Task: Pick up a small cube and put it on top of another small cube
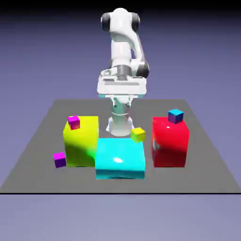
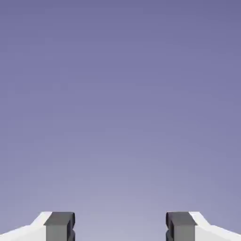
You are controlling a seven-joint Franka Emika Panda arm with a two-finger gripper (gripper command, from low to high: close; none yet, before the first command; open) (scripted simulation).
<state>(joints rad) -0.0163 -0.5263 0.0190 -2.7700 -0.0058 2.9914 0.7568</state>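
Note:
One small cube [image 1: 74, 122], magenta on top with purple sides, rests on the big yellow block [image 1: 81, 141]. A second small cube [image 1: 59, 159] lies on the table by that block's lower left corner. My gripper [image 1: 120, 100] hangs high above the table's far side, well away from both cubes. The hand view shows only plain backdrop. There the gripper [image 2: 120, 228] is open, its two grey fingertips [image 2: 60, 227] wide apart with nothing between them.
A big cyan block [image 1: 120, 158] stands at the front middle and a big red block [image 1: 170, 142] on the exterior view's right. A small blue cube [image 1: 175, 116] sits on the red block. A small yellow cube [image 1: 138, 134] lies on the cyan block.

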